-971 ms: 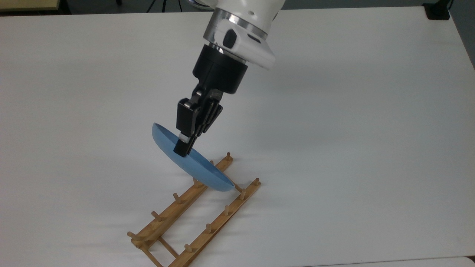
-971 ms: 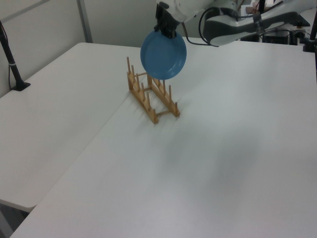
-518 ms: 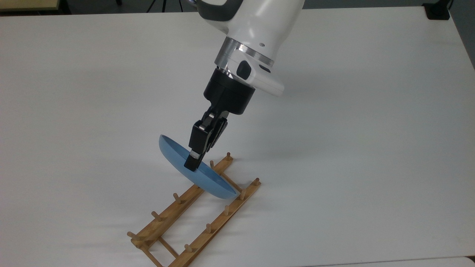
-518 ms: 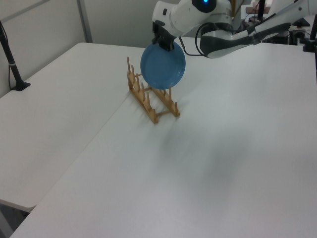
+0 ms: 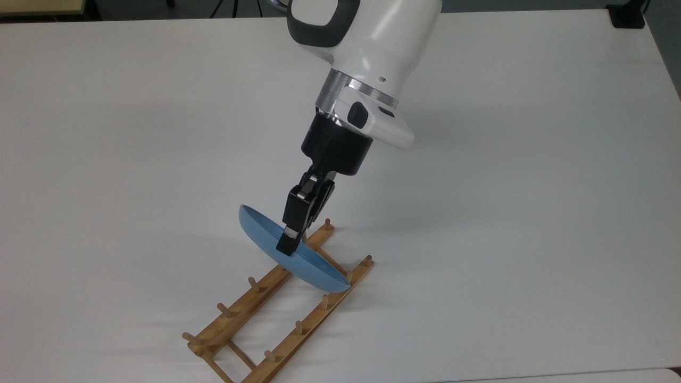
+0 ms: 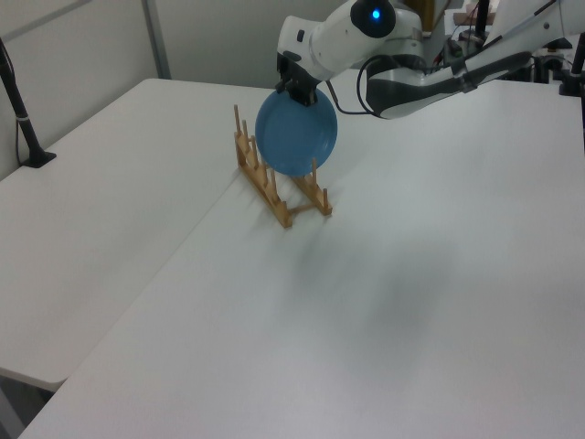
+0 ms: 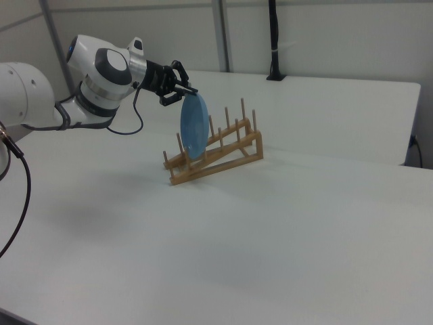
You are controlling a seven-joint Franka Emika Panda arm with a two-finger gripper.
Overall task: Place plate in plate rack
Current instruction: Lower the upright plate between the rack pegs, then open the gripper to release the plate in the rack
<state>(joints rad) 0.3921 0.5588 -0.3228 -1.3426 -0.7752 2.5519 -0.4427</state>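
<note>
Top view shows the round, shallow, light-blue plastic-looking plate (image 5: 298, 258) held on edge at the far end of the flat light-brown wooden peg rack (image 5: 282, 308) on the white counter (image 5: 532, 213), its lower rim down among the end pegs. The black two-finger claw (image 5: 288, 240) pinches the plate's upper rim, so the plate hangs directly below the claw, tilted. Judged from this, transport is done; seating the plate fully between the pegs and releasing it remain.
</note>
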